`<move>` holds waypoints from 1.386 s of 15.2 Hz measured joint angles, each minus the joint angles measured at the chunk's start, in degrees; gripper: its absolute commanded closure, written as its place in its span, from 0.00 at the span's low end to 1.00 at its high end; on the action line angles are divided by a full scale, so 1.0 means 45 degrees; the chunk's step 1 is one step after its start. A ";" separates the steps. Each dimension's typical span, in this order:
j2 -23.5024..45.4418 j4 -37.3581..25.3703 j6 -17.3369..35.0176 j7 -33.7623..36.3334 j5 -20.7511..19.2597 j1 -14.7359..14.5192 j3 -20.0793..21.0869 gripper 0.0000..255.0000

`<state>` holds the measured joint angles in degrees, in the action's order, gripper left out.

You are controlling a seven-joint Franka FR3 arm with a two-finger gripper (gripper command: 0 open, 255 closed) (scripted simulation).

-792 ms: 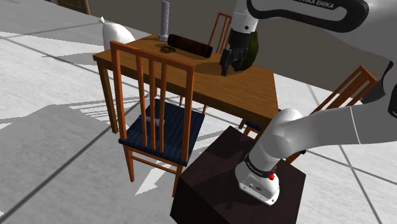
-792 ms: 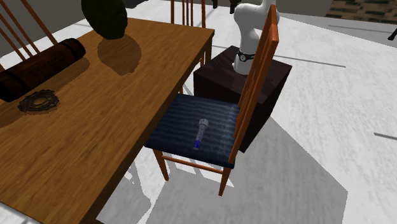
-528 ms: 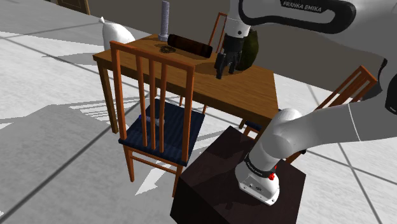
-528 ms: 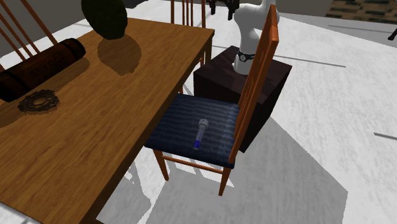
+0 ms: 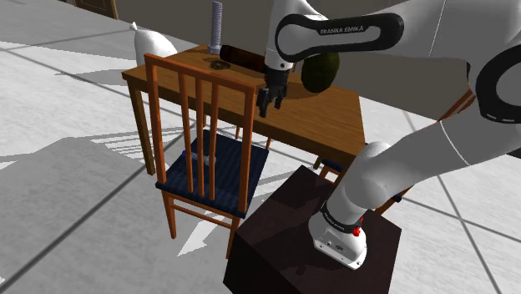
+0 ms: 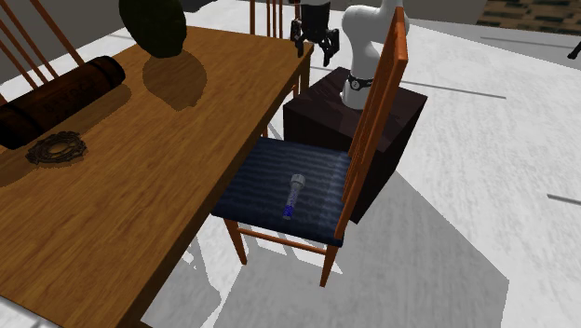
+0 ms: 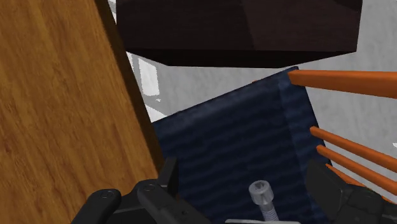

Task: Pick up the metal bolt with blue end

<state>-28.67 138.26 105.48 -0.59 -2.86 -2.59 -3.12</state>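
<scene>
The bolt is a grey metal rod with a blue end and lies flat on the dark blue seat of a wooden chair. In the shoulder view the bolt peeks between the chair's back slats. My gripper hangs open over the table's edge, above and apart from the seat. In the second exterior view the gripper is high up near the table's far corner. In the wrist view the bolt's socket head lies on the seat between my open gripper's fingers, well below them.
The wooden table holds a dark roll, a dark green rounded object, a small ring and a tall grey screw. The chair's back slats rise beside the bolt. The dark stand is behind the chair.
My gripper has swung toward the shoulder view's left and lower, from over the table to its edge above the chair, coming into the second exterior view. The bolt has not moved.
</scene>
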 measured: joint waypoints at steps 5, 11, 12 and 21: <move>0.2048 -0.0233 0.1832 -0.0379 -0.0008 -0.0309 0.0108 0.00; 0.4756 -0.1029 0.3748 -0.0839 -0.0053 -0.0606 0.0268 0.00; 0.5296 -0.1198 0.4121 -0.0900 -0.0065 -0.0654 0.0306 0.00; 0.9441 -0.3432 0.6041 -0.1285 -0.0364 -0.1076 0.0698 0.00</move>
<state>13.81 122.82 132.66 -6.37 -4.50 -7.43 0.02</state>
